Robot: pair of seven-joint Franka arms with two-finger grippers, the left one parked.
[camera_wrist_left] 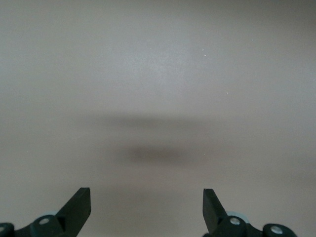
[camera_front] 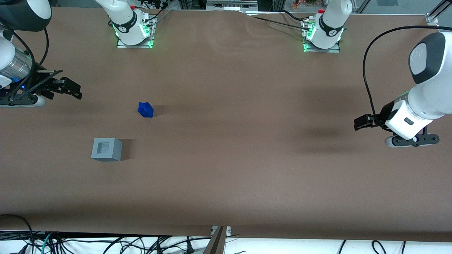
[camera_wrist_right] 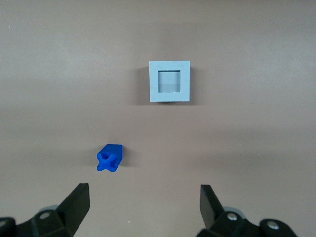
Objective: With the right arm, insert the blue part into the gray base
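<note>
Gripper (camera_front: 72, 90) hovering at the working arm's counter (camera_front: 226, 169) edge, fingers apart, holding nothing. Blue part (camera_front: 145, 109) lying near it, open counter all round. Gray base (camera_front: 106, 149) nearer the front camera, well apart, recess up.

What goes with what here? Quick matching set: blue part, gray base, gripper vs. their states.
Things:
1. blue part
2. gray base
3. gripper

States:
A. recess in its top, nothing in it, nearest the front camera
B. jaws open, holding nothing, above the table at the working arm's end
C. lying loose on the table, apart from the cube

Pairs: 1-C, 2-A, 3-B
</note>
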